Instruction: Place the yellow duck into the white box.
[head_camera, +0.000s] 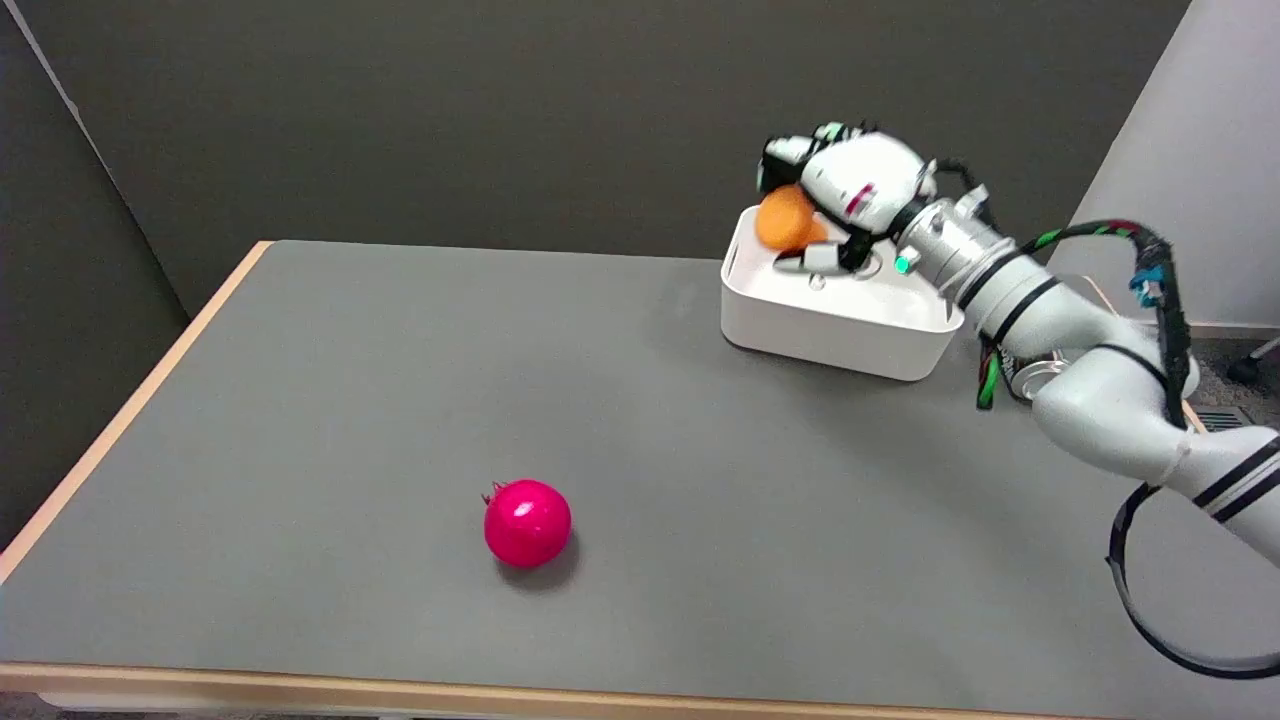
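Note:
The white box (830, 325) stands on the grey table at the far right. My right hand (840, 195) hovers above the box's far side, fingers curled around an orange-yellow rounded object, the duck (785, 220). The duck hangs over the box's open top, near its back left corner. Most of the duck is hidden by the hand, so its shape is not clear.
A bright pink pomegranate-like ball (527, 522) lies on the table near the front, left of centre. The table's wooden edge (130, 410) runs along the left and front. My right arm (1080, 360) crosses the table's right edge, trailing black cables.

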